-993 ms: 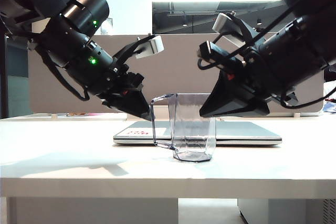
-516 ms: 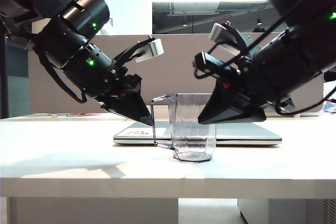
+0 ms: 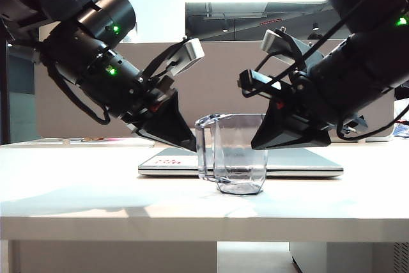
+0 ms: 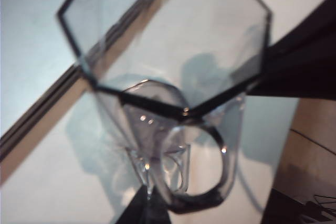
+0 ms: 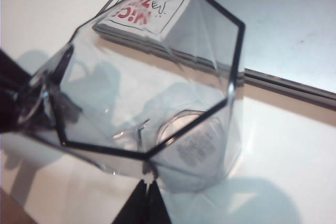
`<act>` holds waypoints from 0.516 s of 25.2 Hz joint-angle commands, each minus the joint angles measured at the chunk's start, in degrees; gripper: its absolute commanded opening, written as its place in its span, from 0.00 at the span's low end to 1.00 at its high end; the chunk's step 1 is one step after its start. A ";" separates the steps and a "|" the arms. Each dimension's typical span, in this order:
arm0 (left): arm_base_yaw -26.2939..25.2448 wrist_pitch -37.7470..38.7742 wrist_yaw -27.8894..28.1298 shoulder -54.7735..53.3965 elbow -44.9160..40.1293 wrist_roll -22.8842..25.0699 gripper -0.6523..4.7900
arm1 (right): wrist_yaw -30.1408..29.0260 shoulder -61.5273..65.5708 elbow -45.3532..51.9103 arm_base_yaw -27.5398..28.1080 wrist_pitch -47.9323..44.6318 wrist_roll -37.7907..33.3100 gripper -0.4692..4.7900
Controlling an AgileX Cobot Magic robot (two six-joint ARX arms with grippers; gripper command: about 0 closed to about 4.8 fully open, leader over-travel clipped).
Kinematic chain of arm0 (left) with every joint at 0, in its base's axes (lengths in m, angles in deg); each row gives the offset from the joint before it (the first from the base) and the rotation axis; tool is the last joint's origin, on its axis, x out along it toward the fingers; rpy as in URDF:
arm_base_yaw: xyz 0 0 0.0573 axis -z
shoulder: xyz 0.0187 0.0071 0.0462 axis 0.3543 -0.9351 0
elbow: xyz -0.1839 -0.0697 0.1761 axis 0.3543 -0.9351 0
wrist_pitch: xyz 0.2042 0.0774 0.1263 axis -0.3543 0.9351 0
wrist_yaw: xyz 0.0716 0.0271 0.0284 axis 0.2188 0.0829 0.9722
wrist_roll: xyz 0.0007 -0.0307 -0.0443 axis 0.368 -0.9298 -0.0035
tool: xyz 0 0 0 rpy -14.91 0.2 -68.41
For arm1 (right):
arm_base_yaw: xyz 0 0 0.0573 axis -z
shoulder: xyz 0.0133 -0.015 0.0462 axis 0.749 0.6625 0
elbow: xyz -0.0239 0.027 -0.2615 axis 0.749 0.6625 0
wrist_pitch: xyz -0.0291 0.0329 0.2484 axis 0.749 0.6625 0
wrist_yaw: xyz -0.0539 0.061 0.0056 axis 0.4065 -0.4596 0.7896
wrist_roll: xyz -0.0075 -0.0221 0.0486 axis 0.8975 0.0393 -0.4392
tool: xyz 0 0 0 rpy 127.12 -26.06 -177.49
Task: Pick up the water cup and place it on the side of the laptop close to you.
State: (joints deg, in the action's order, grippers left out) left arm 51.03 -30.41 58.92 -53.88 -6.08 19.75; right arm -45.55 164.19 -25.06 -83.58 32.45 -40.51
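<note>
Water cup (image 3: pixel 235 155) upright on white surface (image 3: pixel 83 206), just in front of closed laptop (image 3: pixel 300 163), handle facing left. Left hand (image 3: pixel 190 146), fingers together, tip at the handle. Right hand (image 3: pixel 255 145), fingers together, tip at cup's wall on the opposite side. Neither grips it.

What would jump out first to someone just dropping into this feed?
Two black hands flank a clear water cup at the table's middle: the left hand shut at its handle side, the right hand shut at the opposite wall. The cup stands upright on the white table, in front of a closed silver laptop lying flat behind it, with a red-lettered sticker on the lid's corner.
</note>
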 commanded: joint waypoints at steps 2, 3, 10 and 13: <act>1.97 -0.37 -0.87 0.22 0.04 -0.26 0.11 | 0.72 -0.15 -0.33 0.00 -0.85 -0.17 0.09; 2.49 -0.39 -0.85 0.22 0.04 -0.26 0.11 | 1.36 -0.15 -0.33 0.00 -0.85 -0.17 0.09; 4.66 -1.64 -0.02 0.22 0.04 -0.31 0.11 | 1.64 -0.17 -0.31 0.33 -0.63 0.09 0.09; 4.68 -2.08 -0.02 0.22 0.04 -1.25 0.11 | 3.56 -0.17 -0.31 0.44 0.79 1.42 0.09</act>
State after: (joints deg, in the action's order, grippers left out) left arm 55.64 -31.68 58.96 -53.88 -6.06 19.01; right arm -43.38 164.19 -25.06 -83.20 32.93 -39.73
